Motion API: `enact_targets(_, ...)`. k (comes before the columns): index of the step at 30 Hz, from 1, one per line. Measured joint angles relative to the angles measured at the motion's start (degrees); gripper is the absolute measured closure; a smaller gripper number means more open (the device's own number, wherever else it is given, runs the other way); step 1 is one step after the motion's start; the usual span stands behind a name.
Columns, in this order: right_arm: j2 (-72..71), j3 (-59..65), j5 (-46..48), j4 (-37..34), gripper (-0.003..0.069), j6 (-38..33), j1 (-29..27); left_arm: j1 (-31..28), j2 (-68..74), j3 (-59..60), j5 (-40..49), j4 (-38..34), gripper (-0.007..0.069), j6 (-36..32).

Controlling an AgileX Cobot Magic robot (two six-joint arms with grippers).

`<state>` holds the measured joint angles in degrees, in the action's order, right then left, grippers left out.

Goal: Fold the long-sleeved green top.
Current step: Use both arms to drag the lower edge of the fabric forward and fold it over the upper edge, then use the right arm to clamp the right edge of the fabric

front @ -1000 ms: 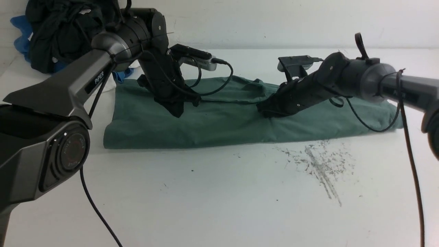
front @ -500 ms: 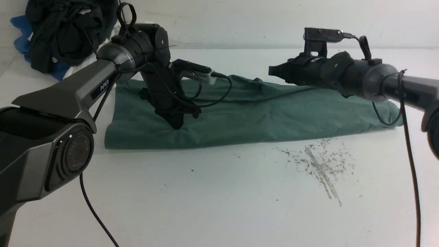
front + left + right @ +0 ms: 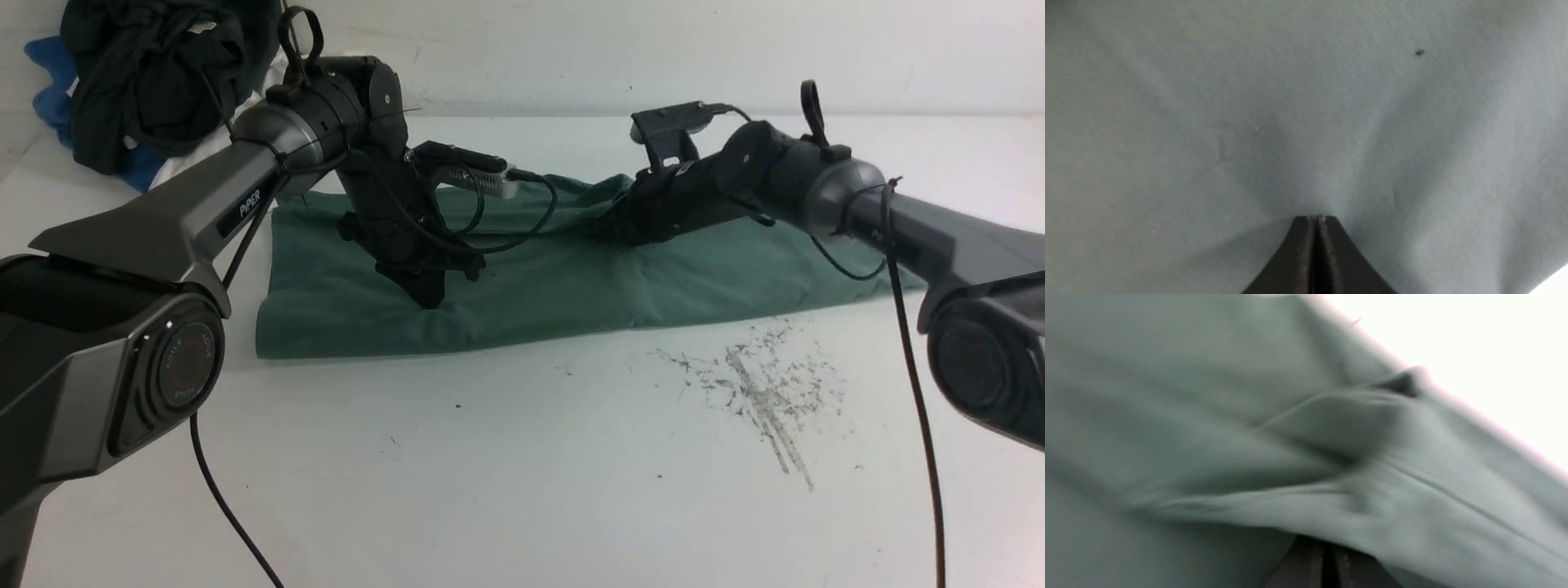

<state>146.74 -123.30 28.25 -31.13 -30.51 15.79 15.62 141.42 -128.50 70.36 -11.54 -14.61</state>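
Nearest: bare white table [image 3: 490, 490], with a patch of grey scuff marks [image 3: 763, 400] right of centre. At either side, left arm [image 3: 163, 220] and right arm [image 3: 939, 237], both reaching forward and inward, with thin black cables [image 3: 220, 490] trailing off them.

Behind the scuffs: top [image 3: 571, 286], flat on mid-table as one long green band running left to right. Near edge a smooth rounded fold, left end squared off, right end passing behind the right arm.

On the band's left part: left gripper [image 3: 426, 296], pointing steeply down, tip pressed onto the cloth. From the left wrist: jaws fully together, fingertips [image 3: 1304, 232] meeting along a thin line, cloth creased in a fan away from the tip. No cloth seen between the pads; cannot tell whether any is pinched.

Further back, at the band's far edge near its middle: right gripper [image 3: 600, 232], angled low and toward the left, tip against a raised ridge of cloth. From the right wrist, blurred: jaws closed tight as well, their ends hidden under a fold of the top. Cannot tell whether that fold is held or only lying over them.

Farthest: black heap [image 3: 155, 73] of clothing at the table's far left corner, blue cloth [image 3: 45, 82] showing beside and beneath it, then pale wall [image 3: 653, 49].
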Motion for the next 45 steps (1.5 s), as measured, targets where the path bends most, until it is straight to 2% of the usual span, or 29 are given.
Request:
enact_targets(2,0.32,0.00,-3.11,1.12,0.0669,3.09,-0.22,0.00,0.00,0.00,0.00,0.06,0.0632,0.00)
enact_targets(4,0.52,-1.06,-8.79,2.38,0.0669,9.21,-1.14,0.13,0.00,0.00,0.00,0.06,0.0632,-0.06)
enact_targets(10,-0.49,-5.57,-7.03,6.59,0.0667,13.56,-3.00,0.13,0.00,0.00,0.00,0.18,0.0632,-0.60)
enact_targets(14,-3.32,-7.26,6.54,9.87,0.0666,15.77,-5.61,0.20,-0.92,-0.16,0.06,4.40,0.0632,-1.12)
enact_targets(15,-3.50,-7.33,7.26,10.38,0.0666,15.87,-5.85,0.20,-1.01,-0.21,0.06,4.73,0.0632,-1.12)
enact_targets(18,-6.96,-7.33,19.86,16.71,0.0662,16.27,-7.42,-0.41,-3.82,-1.51,0.12,9.96,0.0632,0.78)
enact_targets(22,-10.45,-7.51,30.54,21.13,0.0661,16.34,-7.68,-3.06,-9.46,-2.63,-0.04,10.44,0.0631,3.73)
enact_targets(29,-6.93,-7.82,36.92,20.23,0.0659,15.58,-7.51,-6.65,-8.42,-3.10,-1.59,5.25,0.0631,4.57)
enact_targets(38,-2.41,-7.92,39.95,21.02,0.0659,15.48,-7.51,-5.79,0.36,-2.80,0.26,4.02,0.0631,2.92)
enact_targets(45,-4.93,-3.56,41.10,17.12,0.0659,16.35,-7.50,-5.02,0.35,-0.13,-0.31,3.78,0.0631,2.84)
